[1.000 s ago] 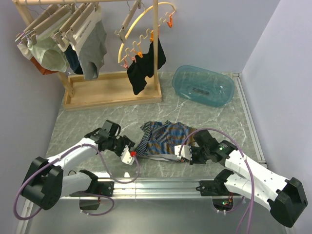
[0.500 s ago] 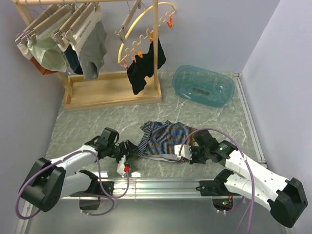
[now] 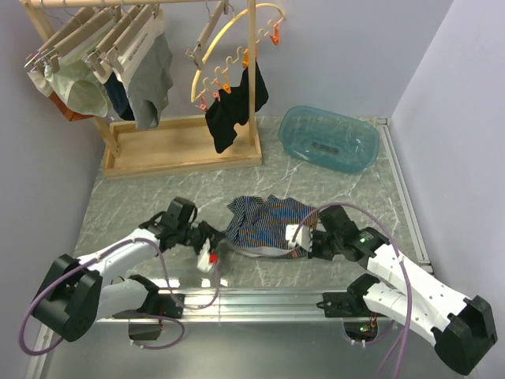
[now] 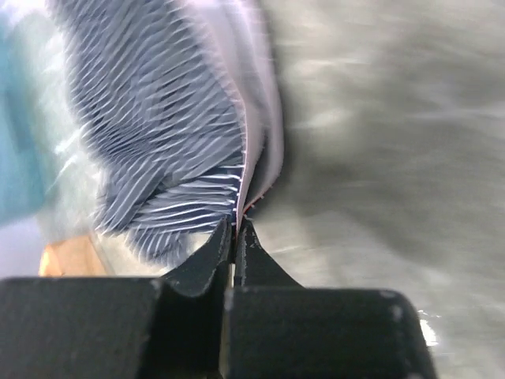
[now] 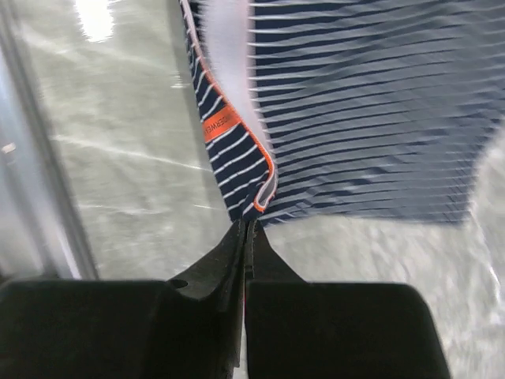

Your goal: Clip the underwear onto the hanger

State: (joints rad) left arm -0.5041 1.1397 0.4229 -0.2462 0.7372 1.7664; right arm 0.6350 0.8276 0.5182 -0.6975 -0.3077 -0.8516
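Observation:
The underwear, navy with pale pinstripes and a grey waistband, lies bunched on the marble table between my two arms. My left gripper is shut on the left end of its waistband; the left wrist view shows the jaws pinching the pale band edge of the underwear. My right gripper is shut on the right end. In the right wrist view its jaws hold the orange-trimmed corner of the underwear. An empty wooden hanger with metal clips hangs tilted on the rack at the back.
A wooden rack on a base board stands at the back left with several hangers, grey briefs, a black garment and a yellow arc with orange pegs. A blue plastic basin sits at the back right.
My left gripper swung in from the left and shut on the waistband's left end. My right gripper, still shut on the right end, shifted slightly away from me.

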